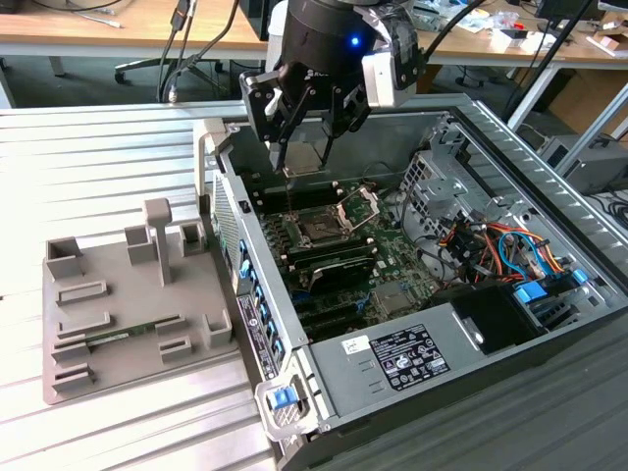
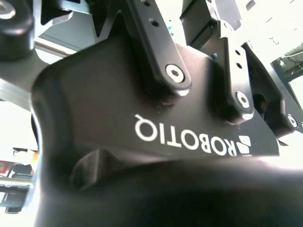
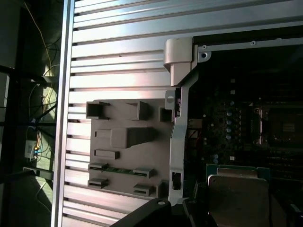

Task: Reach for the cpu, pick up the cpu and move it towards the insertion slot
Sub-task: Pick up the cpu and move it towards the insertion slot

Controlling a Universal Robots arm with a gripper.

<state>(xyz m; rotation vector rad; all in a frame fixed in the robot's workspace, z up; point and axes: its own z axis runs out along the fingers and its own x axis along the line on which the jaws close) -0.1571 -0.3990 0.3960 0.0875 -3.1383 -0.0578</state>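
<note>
While clamped between the gripper [image 1: 306, 147] fingers, the cpu [image 1: 304, 158] hangs flat above the open case [image 1: 510, 157], over the board's far edge and up from the slot [image 1: 322, 227]. Shows in the first wrist view as a silvery square with a thin tan-green rim [image 3: 239, 196], close to the camera, with the dark slot [image 3: 284, 125] on the board beyond it. Not yet over the slot in the exterior view: sits a little toward that view's top, well above the board. Slot open, its wire bracket [image 1: 361, 204] tilted up on the side toward the exterior view's right. Black memory slots [image 1: 334, 260] just below it on the green board [image 1: 392, 260]. Grey fixture tray [image 1: 128, 304] on the ribbed table [image 1: 118, 137], beside the case on the exterior view's left; a thin green stick [image 1: 118, 334] lying in one of its recesses. Gripper's black body [image 2: 142, 123] close up in the second wrist view.
</note>
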